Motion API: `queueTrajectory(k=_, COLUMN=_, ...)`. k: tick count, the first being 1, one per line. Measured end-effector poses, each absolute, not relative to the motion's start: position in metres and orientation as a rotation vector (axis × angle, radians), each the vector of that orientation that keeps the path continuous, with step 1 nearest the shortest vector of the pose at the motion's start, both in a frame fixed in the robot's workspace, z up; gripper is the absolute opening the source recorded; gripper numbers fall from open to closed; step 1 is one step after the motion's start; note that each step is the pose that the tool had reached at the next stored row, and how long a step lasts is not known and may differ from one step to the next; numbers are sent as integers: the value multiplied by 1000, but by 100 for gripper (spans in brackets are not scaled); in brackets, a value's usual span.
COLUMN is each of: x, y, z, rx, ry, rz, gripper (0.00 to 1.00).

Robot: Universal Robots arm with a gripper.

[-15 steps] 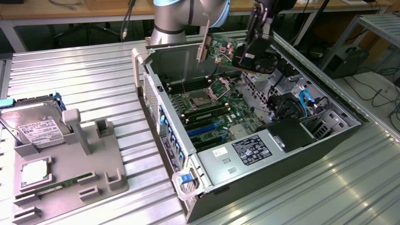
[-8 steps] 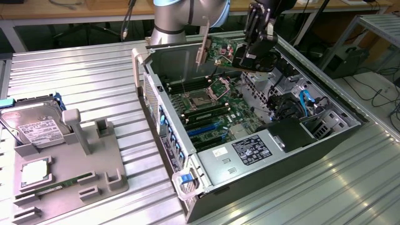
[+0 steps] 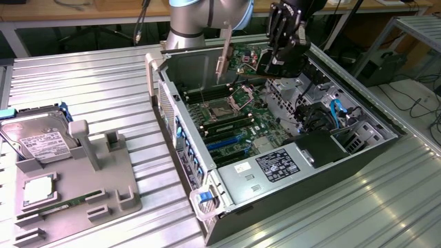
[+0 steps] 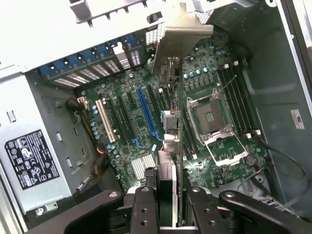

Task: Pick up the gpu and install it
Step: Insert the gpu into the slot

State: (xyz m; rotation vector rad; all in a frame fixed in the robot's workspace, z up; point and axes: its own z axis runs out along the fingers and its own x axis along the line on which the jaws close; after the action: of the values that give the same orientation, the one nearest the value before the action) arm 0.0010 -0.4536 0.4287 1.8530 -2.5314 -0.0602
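Exterior view: your pincer point(image 3: 277, 66) is pinching the gpu point(image 3: 247, 61) by one edge; the card stands upright with its bracket point(image 3: 222, 54) pointing down, probably so that its lower edge can meet a slot; it hangs above the open case point(image 3: 358, 150), toward the far end and apart from the motherboard point(image 3: 234, 121); the hard drive point(image 3: 38, 139) sits in its tray point(image 3: 103, 186) on the bench point(image 3: 103, 77), well apart from the case.

Wrist view: you look down along the gpu point(image 4: 168, 170), seen edge-on between the fingers point(image 4: 144, 209); the bracket point(image 4: 185, 34) lies toward the case's slotted rear wall, where it would fasten; the card's line runs between the blue slot point(image 4: 146, 112) and the CPU socket point(image 4: 209, 117), so I judge it not yet over a slot, nor seated.
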Motion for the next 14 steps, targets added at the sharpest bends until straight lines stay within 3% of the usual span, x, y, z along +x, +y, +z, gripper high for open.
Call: queueTrajectory(k=14, x=1, y=-454, z=429, rx=2125, ry=-2302, rz=-59, gripper=28)
